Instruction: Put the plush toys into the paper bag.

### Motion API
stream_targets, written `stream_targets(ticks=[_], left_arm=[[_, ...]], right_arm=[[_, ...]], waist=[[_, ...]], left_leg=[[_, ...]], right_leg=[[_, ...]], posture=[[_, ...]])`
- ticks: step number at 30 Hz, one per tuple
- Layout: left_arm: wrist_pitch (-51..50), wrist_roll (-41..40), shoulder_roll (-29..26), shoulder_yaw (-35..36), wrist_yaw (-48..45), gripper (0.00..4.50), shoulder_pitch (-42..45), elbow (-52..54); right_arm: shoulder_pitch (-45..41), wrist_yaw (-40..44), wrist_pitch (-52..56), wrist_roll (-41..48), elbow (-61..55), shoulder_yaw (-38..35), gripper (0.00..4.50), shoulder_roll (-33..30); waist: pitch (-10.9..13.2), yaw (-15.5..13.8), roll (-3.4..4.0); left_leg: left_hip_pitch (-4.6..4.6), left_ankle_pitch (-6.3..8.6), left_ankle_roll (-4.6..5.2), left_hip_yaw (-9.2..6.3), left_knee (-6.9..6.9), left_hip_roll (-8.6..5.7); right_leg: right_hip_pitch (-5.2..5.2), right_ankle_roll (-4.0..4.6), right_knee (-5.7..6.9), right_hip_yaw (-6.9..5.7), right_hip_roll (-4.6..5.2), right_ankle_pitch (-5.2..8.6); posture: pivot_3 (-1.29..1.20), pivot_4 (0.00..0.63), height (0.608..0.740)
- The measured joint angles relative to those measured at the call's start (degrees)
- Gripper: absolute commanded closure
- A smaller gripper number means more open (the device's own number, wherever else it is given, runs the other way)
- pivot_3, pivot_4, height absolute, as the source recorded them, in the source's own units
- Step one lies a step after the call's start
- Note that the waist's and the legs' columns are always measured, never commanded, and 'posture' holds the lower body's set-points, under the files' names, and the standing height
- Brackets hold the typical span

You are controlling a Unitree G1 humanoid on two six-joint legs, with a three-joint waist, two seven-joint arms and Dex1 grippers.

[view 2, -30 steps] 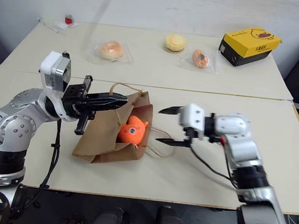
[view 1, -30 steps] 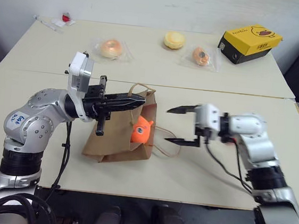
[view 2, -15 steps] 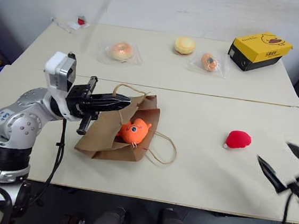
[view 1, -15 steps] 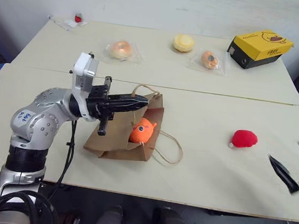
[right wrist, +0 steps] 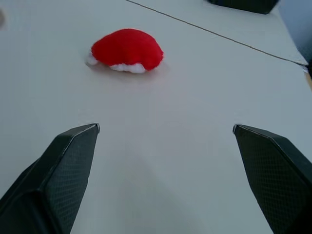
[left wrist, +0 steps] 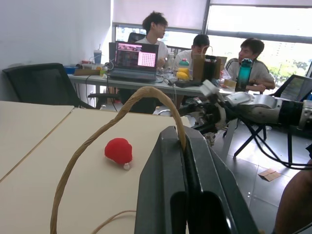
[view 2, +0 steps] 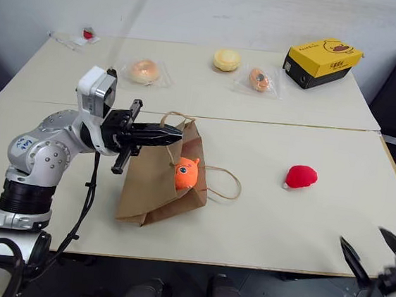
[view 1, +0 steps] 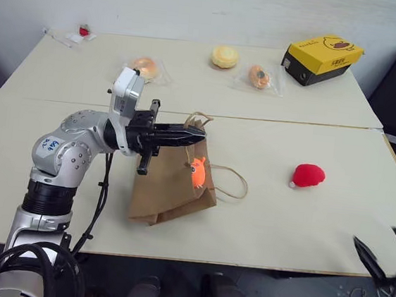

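- Head views: left gripper (view 1: 198,136), clamped on a string handle, holds the paper bag (view 1: 172,188) up near the table's front edge; 1 of 2 done, the orange plush toy (view 1: 197,172) inside.
- Left wrist view: jaws pinch the handle (left wrist: 117,122).
- Right wrist view: right gripper (right wrist: 165,161) is wide open and empty; the red plush toy (right wrist: 127,50) lies on the table ahead, not yet bagged.

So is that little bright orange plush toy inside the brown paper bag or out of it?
Inside. The orange plush toy sits within the open mouth of the brown paper bag, whose string handle the left gripper pinches.

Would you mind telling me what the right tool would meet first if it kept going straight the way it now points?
Probably the small red plush toy on the beige table: it lies ahead of the open right tool, slightly off-centre, with bare tabletop between.
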State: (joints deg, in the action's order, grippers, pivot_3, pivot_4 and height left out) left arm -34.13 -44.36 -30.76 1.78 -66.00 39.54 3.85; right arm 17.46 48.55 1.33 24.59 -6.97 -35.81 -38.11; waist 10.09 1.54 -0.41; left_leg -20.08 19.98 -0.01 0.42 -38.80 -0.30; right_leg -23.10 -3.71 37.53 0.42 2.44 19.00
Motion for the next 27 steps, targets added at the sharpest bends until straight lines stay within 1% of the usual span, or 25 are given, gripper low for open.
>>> stream_targets(ticks=[2,4,5,8,11,14,17,18,23,25,27], left_arm=[[0.04,0.16,0.08,-0.08,0.07,4.50,-0.07,0.07],[0.16,0.39,0.02,-0.10,0.08,4.50,-0.14,0.14],[0.30,0.60,-0.10,-0.05,0.10,4.50,-0.15,0.09],[0.49,0.96,-0.13,0.05,0.34,4.50,-0.21,0.21],[0.51,0.98,0.28,0.09,0.98,4.50,-0.29,0.48],[0.51,1.01,0.79,0.03,1.97,4.50,-0.33,0.95],[0.50,1.00,0.81,0.06,2.68,4.50,-0.35,2.18],[0.49,0.99,0.79,0.07,2.76,4.50,-0.38,2.47],[0.24,0.95,0.67,0.11,3.02,4.50,-0.61,2.57],[0.03,0.86,0.59,0.12,3.11,4.50,-0.61,2.59],[-2.19,-0.73,-0.28,0.29,2.54,4.50,-0.64,2.79]], right_arm=[[-6.06,0.89,4.90,0.85,0.05,3.54,0.02,-4.34],[-11.09,1.51,8.63,1.24,0.98,7.02,0.02,-6.82],[-14.24,2.27,10.58,0.83,2.65,9.89,0.02,-8.06],[-21.83,3.97,14.45,-0.94,8.04,16.78,0.02,-9.12],[-26.33,4.94,15.15,-3.19,14.47,20.61,0.02,-9.15],[-31.97,4.09,12.47,-6.27,22.68,22.25,0.58,-9.15],[-35.56,3.25,9.42,-9.58,29.13,24.19,1.57,-9.15],[-36.29,3.32,8.42,-10.21,30.25,24.68,1.99,-9.10],[-39.13,3.84,4.93,-11.96,33.42,26.22,3.67,-8.48],[-39.44,3.91,3.14,-12.36,33.82,26.38,4.15,-8.20],[-39.08,5.67,1.97,-11.30,32.59,26.34,4.26,-7.46]], waist=[[0.00,-0.15,-0.01],[0.01,-0.81,-0.01],[0.01,-1.06,-0.02],[0.02,-1.72,-0.04],[0.02,-2.18,-0.04],[0.02,-2.10,-0.04],[0.03,-1.79,-0.05],[0.03,-1.59,-0.05],[0.03,-1.14,-0.05],[0.03,-1.12,-0.05],[0.03,-1.11,-0.05]], left_leg=[[-0.07,-0.02,-0.04,-0.08,-0.03,0.02],[-0.20,-0.03,-0.05,-0.13,-0.06,0.03],[-0.26,-0.03,-0.05,-0.11,-0.12,0.02],[-0.43,0.00,0.02,-0.10,-0.28,0.01],[-0.48,0.02,0.07,-0.10,-0.29,-0.01],[-0.47,0.02,0.08,-0.06,-0.30,-0.01],[-0.47,0.02,0.08,-0.06,-0.29,0.00],[-0.47,0.02,0.08,-0.06,-0.29,0.00],[-0.45,0.01,0.06,-0.05,-0.29,0.02],[-0.44,0.01,0.06,-0.05,-0.29,0.02],[-0.46,0.01,0.06,-0.04,-0.29,0.02]], right_leg=[[-0.07,0.00,0.02,-0.06,-0.04,0.00],[-0.18,0.01,0.03,-0.10,-0.04,0.01],[-0.24,0.01,0.04,-0.09,-0.04,0.01],[-0.33,0.01,0.03,-0.10,0.00,0.00],[-0.37,0.01,0.01,-0.10,0.04,0.00],[-0.37,0.00,0.01,-0.09,0.04,0.00],[-0.39,0.00,0.04,-0.10,0.02,0.00],[-0.39,0.00,0.04,-0.10,0.02,0.00],[-0.38,0.00,0.08,-0.09,-0.01,0.00],[-0.38,0.00,0.09,-0.08,-0.02,0.00],[-0.41,0.00,0.10,-0.08,-0.02,0.00]], posture=[[0.00,0.150,0.740],[0.00,0.150,0.740],[0.00,0.150,0.740],[0.00,0.150,0.740],[0.00,0.150,0.740],[0.00,0.150,0.740],[0.00,0.150,0.740],[0.00,0.150,0.740],[0.00,0.150,0.740],[0.00,0.150,0.740],[0.00,0.150,0.740]])
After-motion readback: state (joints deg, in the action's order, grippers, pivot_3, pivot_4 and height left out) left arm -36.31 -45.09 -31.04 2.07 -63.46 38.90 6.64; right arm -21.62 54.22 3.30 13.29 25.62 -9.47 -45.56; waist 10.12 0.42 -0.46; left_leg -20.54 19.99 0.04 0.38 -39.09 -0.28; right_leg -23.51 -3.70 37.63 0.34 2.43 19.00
